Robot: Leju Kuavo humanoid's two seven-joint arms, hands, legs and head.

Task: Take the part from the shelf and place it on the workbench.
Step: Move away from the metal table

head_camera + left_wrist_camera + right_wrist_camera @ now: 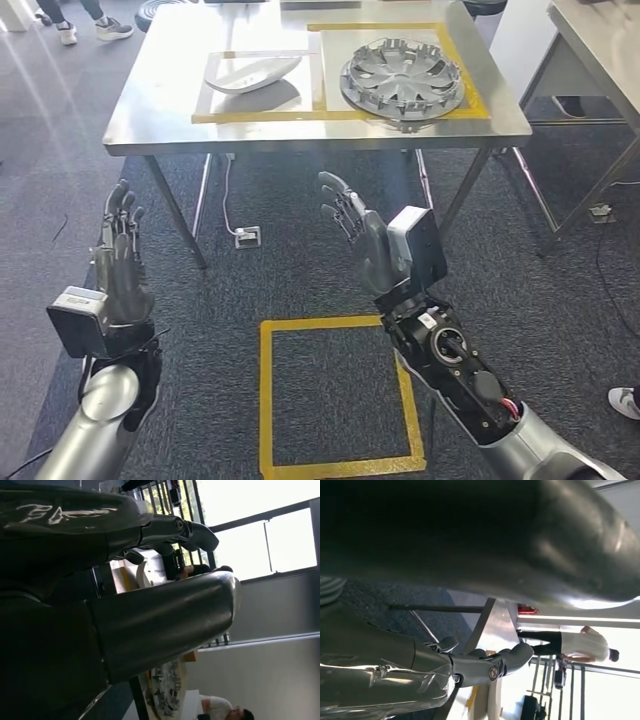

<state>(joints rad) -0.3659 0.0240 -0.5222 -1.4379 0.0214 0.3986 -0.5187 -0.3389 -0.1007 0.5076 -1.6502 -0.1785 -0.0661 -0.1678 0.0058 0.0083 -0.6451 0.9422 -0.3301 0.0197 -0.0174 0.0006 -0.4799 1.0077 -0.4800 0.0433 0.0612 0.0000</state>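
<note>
Both hands empty; round spoked grey part (401, 79) on steel workbench (151, 110)

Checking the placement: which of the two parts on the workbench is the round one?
The wheel cover in the taped area toward the robot's right; the other part is a smooth elongated shell.

No readable text, labels, brands or numbers anywhere; pale marks on left hand (68, 515) cover in left wrist view too blurred.
</note>
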